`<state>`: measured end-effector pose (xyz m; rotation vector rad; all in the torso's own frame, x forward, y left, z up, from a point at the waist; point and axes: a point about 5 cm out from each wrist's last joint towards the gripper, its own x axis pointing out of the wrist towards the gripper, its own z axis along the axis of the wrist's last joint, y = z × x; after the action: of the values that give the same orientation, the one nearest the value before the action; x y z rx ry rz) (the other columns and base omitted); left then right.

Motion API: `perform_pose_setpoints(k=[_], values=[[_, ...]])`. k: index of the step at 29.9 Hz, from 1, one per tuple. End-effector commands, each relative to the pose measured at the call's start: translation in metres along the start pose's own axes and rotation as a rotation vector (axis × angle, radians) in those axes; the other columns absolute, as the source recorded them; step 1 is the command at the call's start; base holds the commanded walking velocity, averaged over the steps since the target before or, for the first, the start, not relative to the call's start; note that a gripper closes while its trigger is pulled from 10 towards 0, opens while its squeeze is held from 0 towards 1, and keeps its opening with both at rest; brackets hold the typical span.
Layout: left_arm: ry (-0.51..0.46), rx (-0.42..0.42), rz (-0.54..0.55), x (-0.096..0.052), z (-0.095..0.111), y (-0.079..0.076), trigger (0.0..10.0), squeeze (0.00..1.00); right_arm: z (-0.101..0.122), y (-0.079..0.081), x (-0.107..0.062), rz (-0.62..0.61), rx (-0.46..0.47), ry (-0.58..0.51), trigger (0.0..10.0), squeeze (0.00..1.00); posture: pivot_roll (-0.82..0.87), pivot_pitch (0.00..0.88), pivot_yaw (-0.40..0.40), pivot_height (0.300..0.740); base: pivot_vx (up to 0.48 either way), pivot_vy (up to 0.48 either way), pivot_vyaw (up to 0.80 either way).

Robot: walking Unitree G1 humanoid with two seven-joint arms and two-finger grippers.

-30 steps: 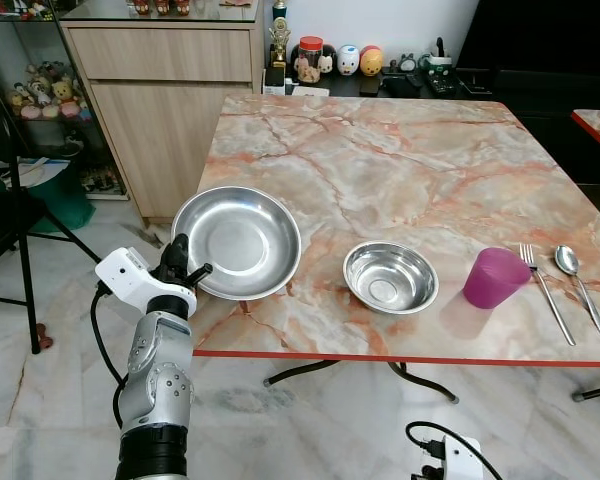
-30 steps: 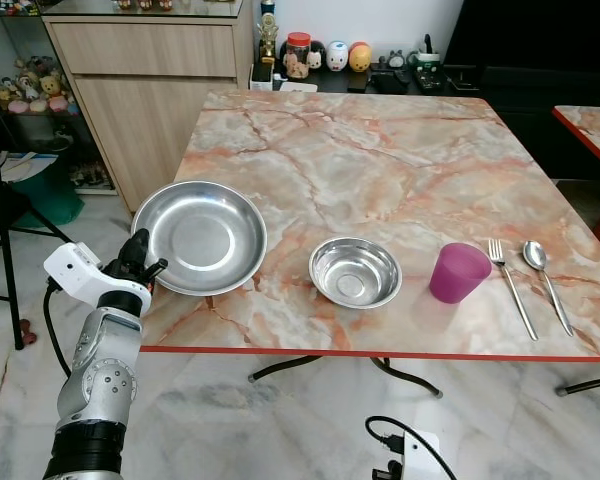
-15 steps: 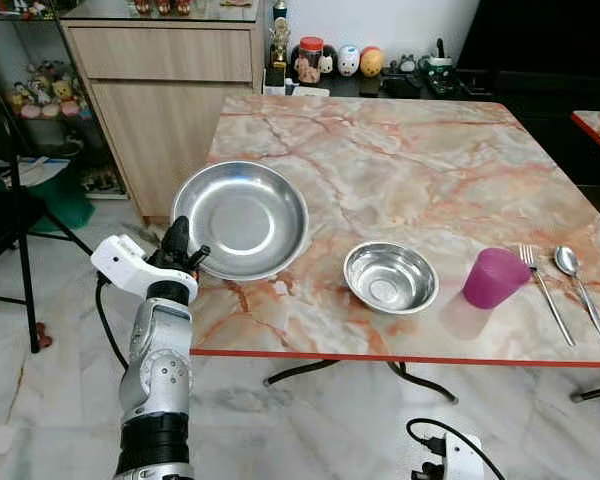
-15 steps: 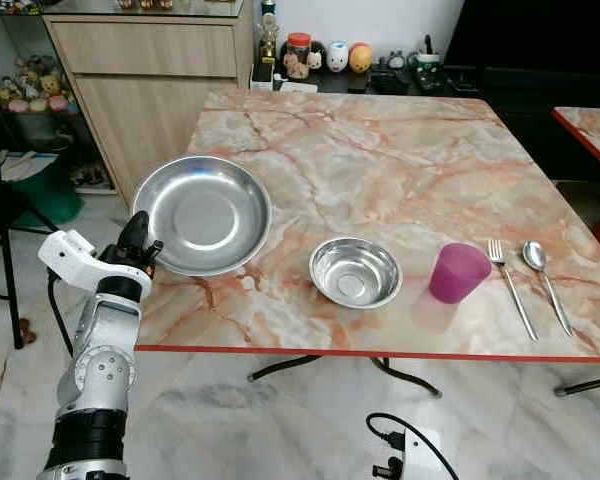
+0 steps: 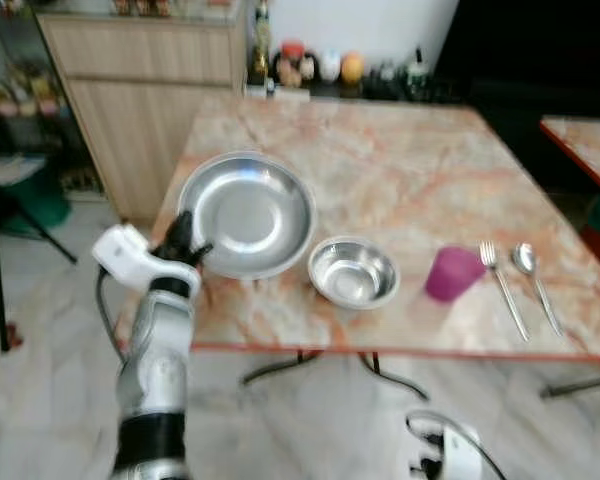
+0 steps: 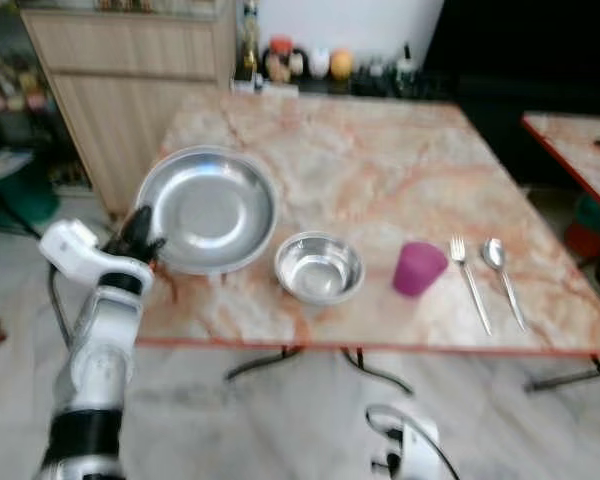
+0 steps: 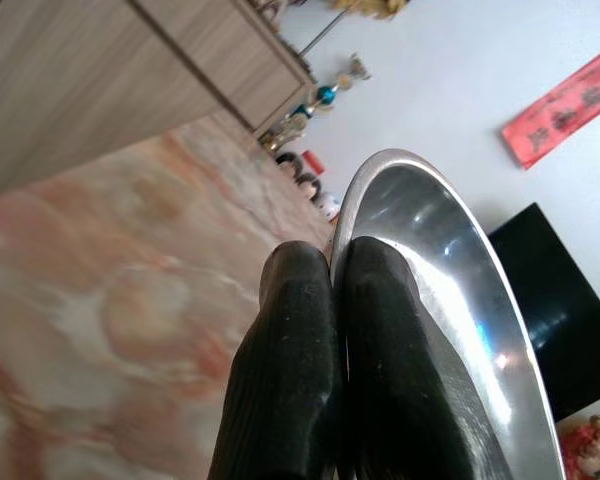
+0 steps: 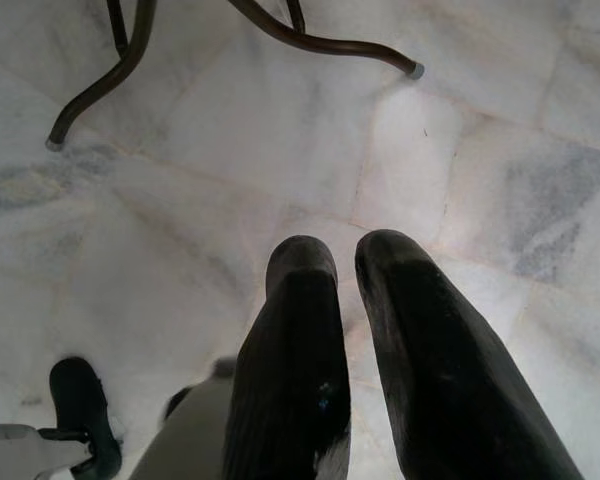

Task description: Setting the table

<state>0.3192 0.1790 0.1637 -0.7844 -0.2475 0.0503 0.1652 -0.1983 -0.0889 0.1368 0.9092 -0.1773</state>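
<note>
Left pincer (image 5: 187, 243) clenched on steel plate (image 5: 246, 213) rim, seemingly tilted over worktop (image 5: 400, 170); lower level, clear of small bowl (image 5: 353, 273).

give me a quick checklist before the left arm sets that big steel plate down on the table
1. Grip on the plate: ok. The left gripper is pinched on its rim.
2. Plate over the table: ok, though it is tilted, far edge raised.
3. Spot beside the small bowl: cannot tell. The plate's rim looks very close to it and the head views are blurred.
4. Cup, fork and spoon: ok, well to the right.
5. Right gripper: ok, hanging low over the floor, fingers a little apart.
</note>
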Motion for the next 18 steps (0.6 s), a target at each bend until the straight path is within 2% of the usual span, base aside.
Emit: perform_pose_setpoints(k=[1,5,18], values=[[0.000,-0.027,-0.053,0.003,-0.002,-0.016,10.0,0.00,-0.001,-0.008,-0.001,-0.024,0.010,0.005,10.0,0.00,0.06,0.000,-0.073,0.740,0.000,-0.382,0.00],[-0.005,-0.029,-0.060,0.004,0.000,-0.018,10.0,0.00,-0.002,-0.008,-0.001,-0.022,0.008,0.007,10.0,0.00,0.07,0.000,-0.075,0.740,0.000,-0.381,0.00],[-0.003,-0.037,-0.087,0.005,0.001,-0.025,10.0,0.00,-0.003,0.007,0.000,-0.003,0.007,0.012,10.0,0.00,0.07,0.000,-0.072,0.740,0.000,-0.380,0.00]])
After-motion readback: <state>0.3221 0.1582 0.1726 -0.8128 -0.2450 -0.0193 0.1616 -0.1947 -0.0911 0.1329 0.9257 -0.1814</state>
